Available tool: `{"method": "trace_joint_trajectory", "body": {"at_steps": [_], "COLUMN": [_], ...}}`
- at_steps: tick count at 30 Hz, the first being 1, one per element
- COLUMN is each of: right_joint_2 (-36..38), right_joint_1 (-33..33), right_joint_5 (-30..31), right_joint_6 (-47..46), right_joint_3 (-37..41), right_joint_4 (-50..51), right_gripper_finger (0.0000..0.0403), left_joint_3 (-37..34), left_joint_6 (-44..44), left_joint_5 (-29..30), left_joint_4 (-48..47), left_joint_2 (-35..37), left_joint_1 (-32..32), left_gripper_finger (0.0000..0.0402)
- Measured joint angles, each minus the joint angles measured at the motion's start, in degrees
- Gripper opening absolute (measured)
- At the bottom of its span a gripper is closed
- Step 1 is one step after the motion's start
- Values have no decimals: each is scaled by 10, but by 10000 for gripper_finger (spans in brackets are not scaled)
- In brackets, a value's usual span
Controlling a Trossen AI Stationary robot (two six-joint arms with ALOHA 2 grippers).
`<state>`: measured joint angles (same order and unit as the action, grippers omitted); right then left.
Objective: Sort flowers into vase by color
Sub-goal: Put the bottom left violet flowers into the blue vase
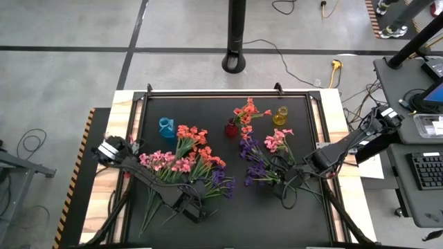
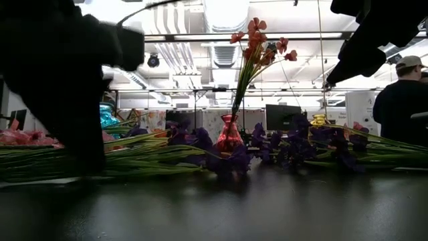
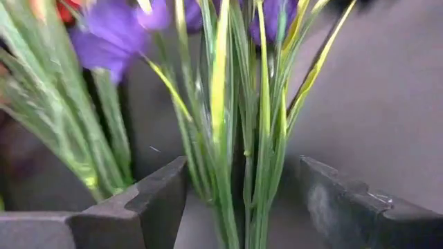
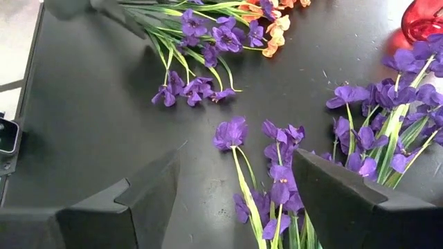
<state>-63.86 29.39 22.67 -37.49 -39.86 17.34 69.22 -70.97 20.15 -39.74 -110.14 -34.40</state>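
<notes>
Purple, pink and coral-red flowers [image 1: 187, 166] strewn in two heaps across a black table [image 1: 228, 214], lower left and centre right of the high view. Red vase [image 1: 231, 128] at upper centre already holding one coral-red sprig [image 1: 248, 111]; blue vase [image 1: 167, 127] and yellow vase [image 1: 280, 115] alongside, seemingly unfilled. Left gripper [image 3: 239, 200] low in the lower-left heap, fingers spread around a tuft of green stems [image 3: 235, 138], not yet clenched. Right gripper [image 4: 239, 194] released too, poised just above a purple sprig [image 4: 239, 149] in the centre-right heap. Likely trouble: several stems between the left fingers, so closing could lift a mixed-colour bunch; tangled leaves could drag neighbouring sprigs along. No readable brands, labels or writing anywhere.
</notes>
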Motion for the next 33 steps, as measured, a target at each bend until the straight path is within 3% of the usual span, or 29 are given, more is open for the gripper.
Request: {"method": "trace_joint_trajectory", "body": {"at_steps": [5,9,13,19,27,33], "right_joint_2": [0,0,0,0,0,0], "right_joint_1": [0,0,0,0,0,1], "right_joint_5": [0,0,0,0,-2,-2], "right_joint_6": [0,0,0,2,5,8], "right_joint_3": [0,0,0,0,0,0], "right_joint_4": [0,1,1,2,5,13], "right_gripper_finger": [268,272,269,265,268,261], "left_joint_3": [50,99,123,124,155,190], "left_joint_6": [18,29,32,32,63,70], "left_joint_5": [5,12,15,16,20,110], "left_joint_4": [-23,-77,-122,-119,-149,-253], "left_joint_2": [-47,-70,-78,-75,-59,15], "left_joint_1": [-1,-2,-1,-1,-4,-16], "left_gripper_finger": [248,216,145,17,3,1]}}
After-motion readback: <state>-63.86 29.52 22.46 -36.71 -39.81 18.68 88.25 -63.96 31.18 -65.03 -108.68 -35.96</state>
